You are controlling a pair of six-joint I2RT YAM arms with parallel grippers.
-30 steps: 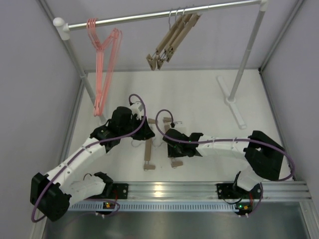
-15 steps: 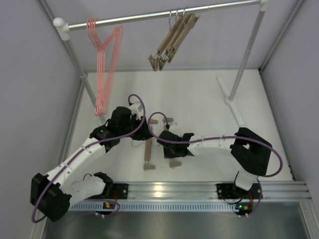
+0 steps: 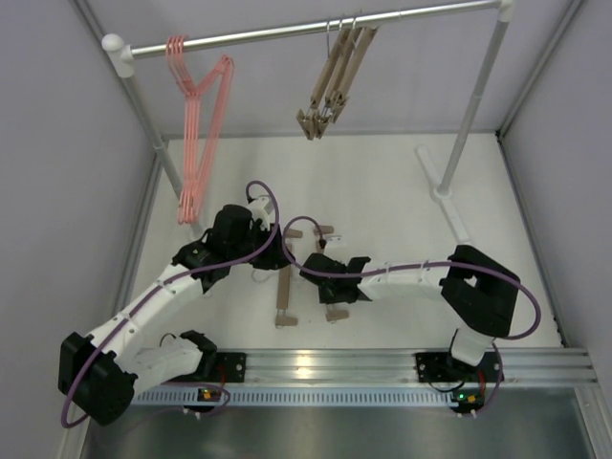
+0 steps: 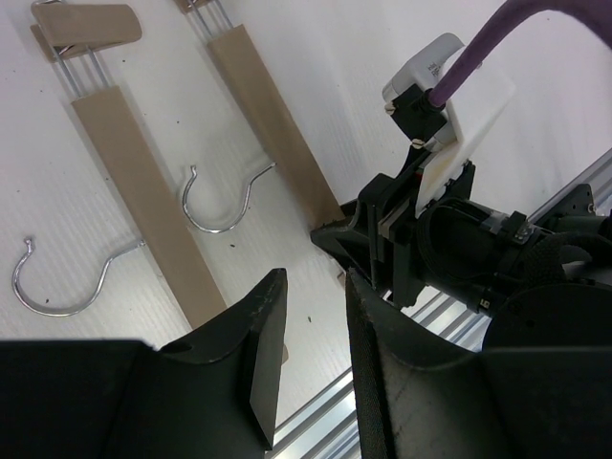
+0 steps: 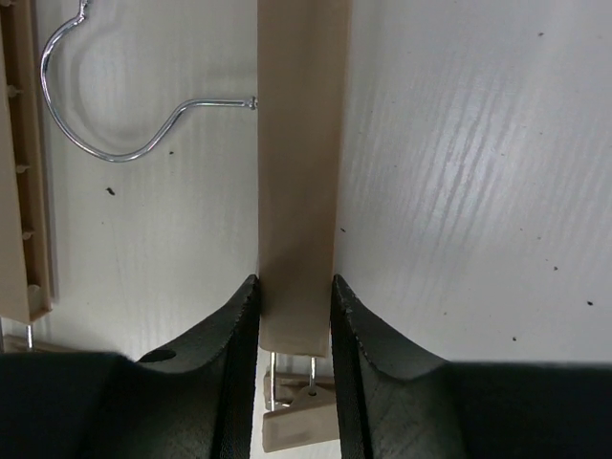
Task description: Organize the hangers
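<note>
Below the silver rail [image 3: 316, 27], on the white bench [image 3: 382, 182], two wooden hangers lie flat. The right pincer [image 5: 295, 282] straddles the bar of one wooden hanger [image 5: 296, 143], with its fingers [image 5: 239, 325] pressed to both long edges; by the look of it, this is a grip. The other loose hanger [image 3: 284, 296] lies just beside it, also under the rail's middle. The left pincer [image 4: 314, 279] hovers close by, parted a little and holding nothing. Pink hangers [image 3: 196, 124] hang at the rail's left end, and a bunch of hung wooden hangers [image 3: 335, 81] sits right of its middle. The step in hand seems to be the pick-up. Next, the bar wants lifting level and turning so that its hook [image 5: 220, 101] catches the rail beside the wooden bunch.
</note>
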